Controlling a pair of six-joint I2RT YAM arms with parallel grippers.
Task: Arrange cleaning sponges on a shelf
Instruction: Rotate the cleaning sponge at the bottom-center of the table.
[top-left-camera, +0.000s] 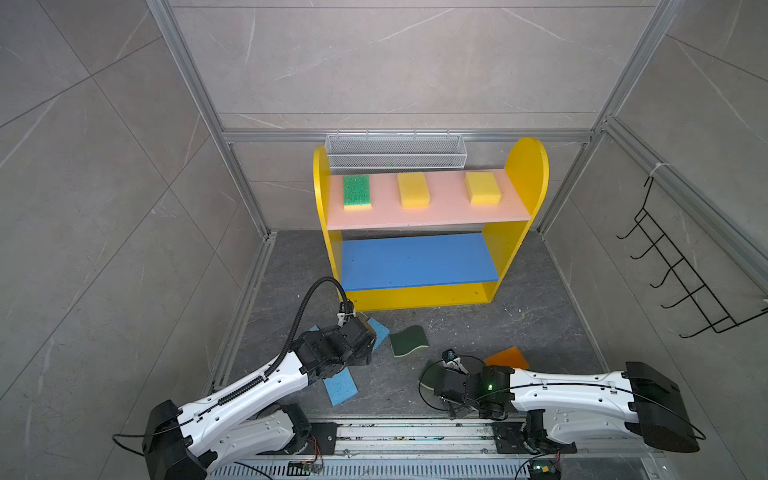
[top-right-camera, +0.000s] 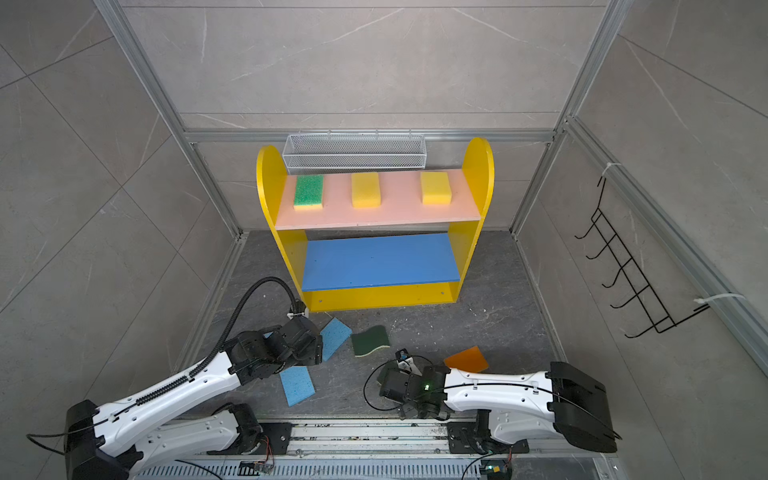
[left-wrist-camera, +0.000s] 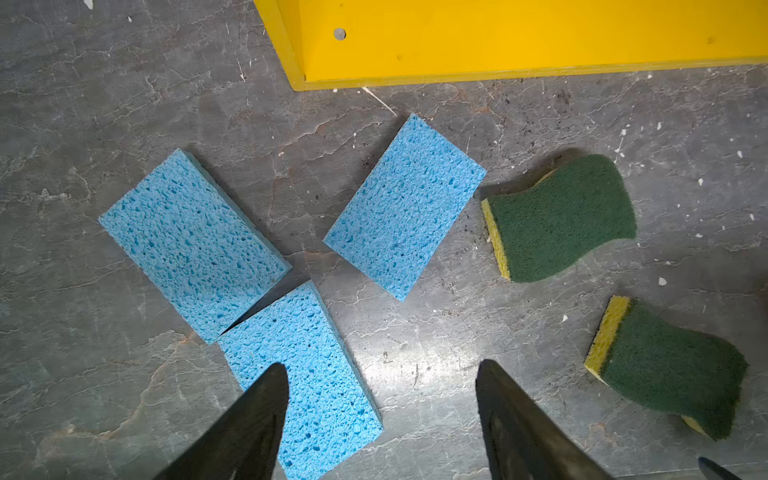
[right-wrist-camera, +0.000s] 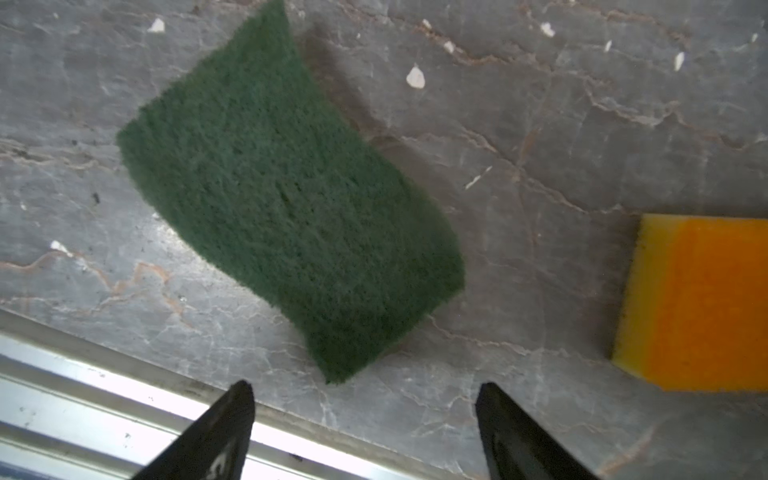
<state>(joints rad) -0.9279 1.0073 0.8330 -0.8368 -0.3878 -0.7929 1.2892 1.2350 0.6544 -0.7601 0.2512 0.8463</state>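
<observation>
The left gripper (left-wrist-camera: 382, 365) hangs with jaws spread and empty over three blue sponges (left-wrist-camera: 405, 205) scattered on the floor (top-left-camera: 540, 291) before the shelf (top-left-camera: 415, 299); two touch at a corner. Just beside them lies a wavy dark-green sponge (top-left-camera: 409, 340). The right gripper (right-wrist-camera: 365, 385), jaws likewise apart and holding nothing, hovers by a second dark-green sponge (right-wrist-camera: 291, 187), the orange sponge (right-wrist-camera: 698, 303) near it. Up on the pink board (top-left-camera: 446, 195) sit a green-topped sponge (top-left-camera: 356, 190) and two yellow sponges (top-left-camera: 412, 190).

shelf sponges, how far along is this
Done: green-topped sponge and two yellow blocks sit on the pink board. In hand: nothing; left hand and right hand are open. Left: three blue sponges, two dark-green sponges, one orange sponge on the floor; blue board bare.
</observation>
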